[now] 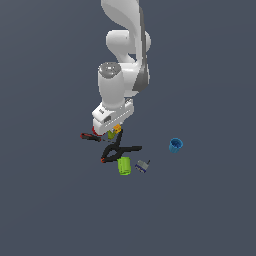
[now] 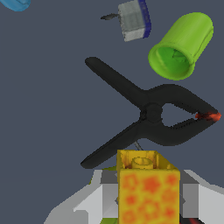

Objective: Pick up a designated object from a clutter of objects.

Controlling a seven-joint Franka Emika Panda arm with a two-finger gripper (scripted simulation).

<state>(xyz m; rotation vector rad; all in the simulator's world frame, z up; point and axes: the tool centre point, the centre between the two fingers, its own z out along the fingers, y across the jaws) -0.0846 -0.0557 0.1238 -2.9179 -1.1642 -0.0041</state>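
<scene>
— So, from the exterior view, where is the gripper [image 1: 116, 131]?
— Low over the grey floor [image 1: 50, 200], above the clutter. The orange-yellow block [image 1: 117, 128] sits between its fingers; the pear shape [image 1: 111, 134] and a sliver of red ball [image 1: 94, 131] peek out just beside it.
— Any free room?
— Plenty. The black clamp [image 1: 120, 151], green cylinder [image 1: 124, 166] and grey-blue piece [image 1: 143, 166] bunch together just past the hand; the blue cup [image 1: 175, 145] lies apart toward the exterior view's right. No floor edge shows in frame.
— And the wrist view?
— The fingers [image 2: 109, 194] are closed on the block [image 2: 148, 190], flanking both sides. Beyond it lies the clamp [image 2: 151, 116], then the cylinder [image 2: 181, 46], open mouth facing the camera, and the grey-blue piece [image 2: 133, 19]. The cup [image 2: 15, 4] is cut by the frame corner.
</scene>
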